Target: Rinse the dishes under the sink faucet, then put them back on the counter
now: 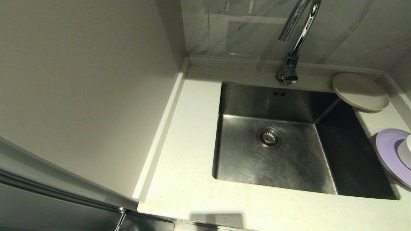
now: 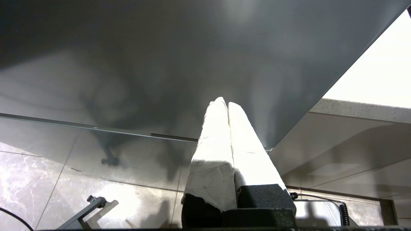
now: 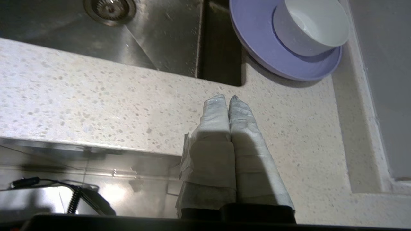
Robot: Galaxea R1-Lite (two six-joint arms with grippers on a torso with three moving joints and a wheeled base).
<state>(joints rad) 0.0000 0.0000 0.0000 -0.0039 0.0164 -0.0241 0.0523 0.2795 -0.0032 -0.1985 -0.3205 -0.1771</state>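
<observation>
While neither arm is showing in the head view, the square, deep brushed stainless-steel sink (image 1: pixel 273 160) is sitting sunk into the off-white, finely speckled stone worktop (image 1: pixel 186 166), with its round metal drain strainer (image 1: pixel 269 138) lying near the middle of the basin floor. The tall shiny chrome gooseneck faucet (image 1: pixel 293 48) is standing just behind the sink's back edge, its arched spout reaching over the basin. The beige round plate (image 1: pixel 360 91) is resting at the sink's far right corner, its rim overhanging the basin a little. The lilac-purple round plate (image 1: pixel 390 154) is lying beside the sink's right edge, also jutting over it, and the small round white bowl (image 1: pixel 407 150) is sitting on that plate, mostly cut off.

In the left wrist view, the left tool (image 2: pixel 227 104) is hanging well away from the sink, down by a dark cabinet front above a marbled tile floor, its white-wrapped fingers (image 2: pixel 212 154) pressed together on nothing.

In the right wrist view, the right tool (image 3: pixel 228 98) is hovering above the worktop near the sink's front right corner, its wrapped fingers (image 3: pixel 247 154) pressed together and empty. The lilac-purple round plate (image 3: pixel 257 41) with the small round white bowl (image 3: pixel 311 25) upright on it is lying just beyond the tool, beside the sink (image 3: pixel 160 29).
</observation>
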